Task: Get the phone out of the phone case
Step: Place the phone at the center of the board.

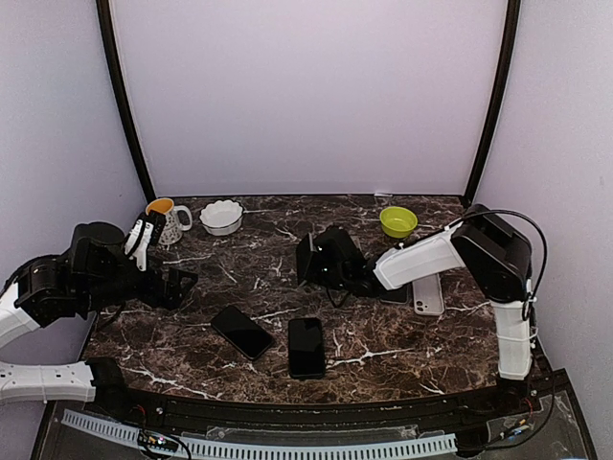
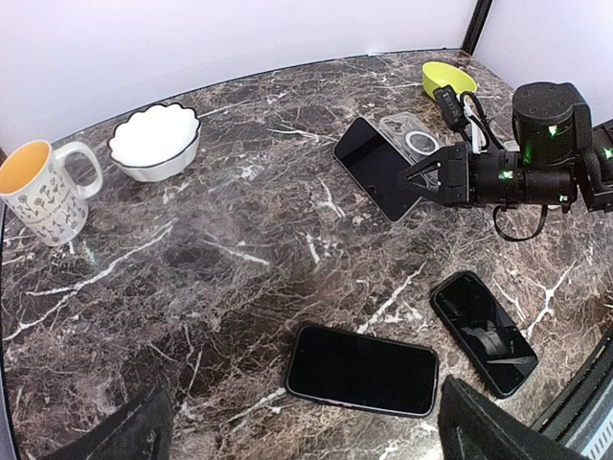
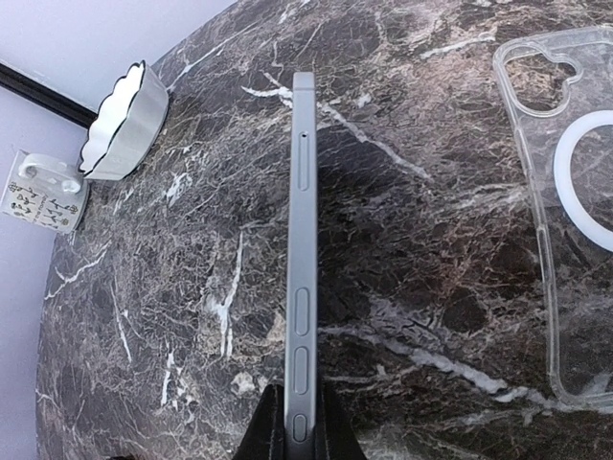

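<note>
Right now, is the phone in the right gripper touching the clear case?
Apart. Right wrist view: the phone, pinched edge-on in the right gripper, has bare marble showing between it and the clear case.

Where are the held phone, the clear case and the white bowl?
phone (image 3: 303,268), right wrist view, its side edge.
clear case (image 3: 584,287), right wrist view, its back panel.
white bowl (image 2: 153,139), left wrist view, its inside.

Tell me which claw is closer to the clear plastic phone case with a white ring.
Right. The right gripper, shut on a grey phone, sits beside the clear plastic case; the left gripper hangs open well to its left.
</note>
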